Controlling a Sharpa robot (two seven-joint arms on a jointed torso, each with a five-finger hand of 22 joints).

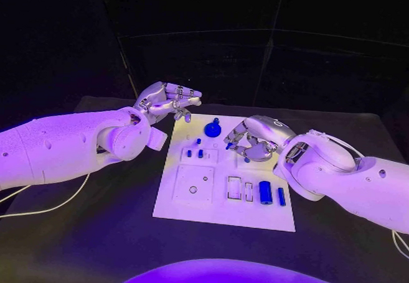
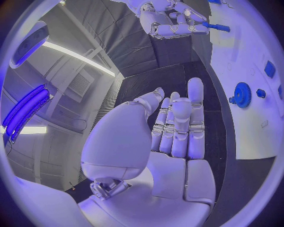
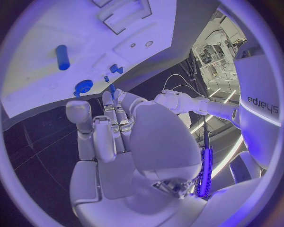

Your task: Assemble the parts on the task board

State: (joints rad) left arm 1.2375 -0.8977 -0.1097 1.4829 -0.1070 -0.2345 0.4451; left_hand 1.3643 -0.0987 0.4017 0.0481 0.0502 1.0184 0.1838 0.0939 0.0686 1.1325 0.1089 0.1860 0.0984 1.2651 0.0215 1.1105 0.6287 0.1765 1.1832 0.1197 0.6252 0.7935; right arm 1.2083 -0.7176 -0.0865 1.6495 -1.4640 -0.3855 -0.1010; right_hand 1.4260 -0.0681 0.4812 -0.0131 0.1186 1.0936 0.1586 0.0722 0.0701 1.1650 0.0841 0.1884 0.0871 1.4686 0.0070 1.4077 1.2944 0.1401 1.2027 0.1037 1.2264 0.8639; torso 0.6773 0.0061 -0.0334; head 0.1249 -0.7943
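Two silver hands over a white board

Two white arms reach across the black table [image 1: 93, 237] toward the flat white task board [image 1: 256, 215] lying at its middle. The left silver hand [image 1: 167, 100] sits just off the board's far left corner, its fingers curled in with the tips close together; the left wrist view shows the fingers side by side with nothing between them. The right silver hand [image 1: 251, 140] hangs over the far right part of the board, and the left wrist view shows a short blue pin [image 2: 217, 27] pinched at its fingertips [image 2: 195, 23]. A round blue gear-like part with a toothed rim [image 1: 213, 129] stands on the board near its far edge, between the two hands. Nearer the middle, small blue pegs [image 1: 194, 153] stand in a short row close to the left side. Two blue cylinders lie side by side toward the board's near right: a thick blue cylinder [image 1: 265, 191] and, just beside it, a thin blue rod [image 1: 281, 195]. Left of them are pale rectangular recesses [image 1: 233, 187], and a raised white square panel [image 1: 194, 182] takes up the board's near left. A thin white cable [image 1: 41, 210] trails over the table under the left arm.
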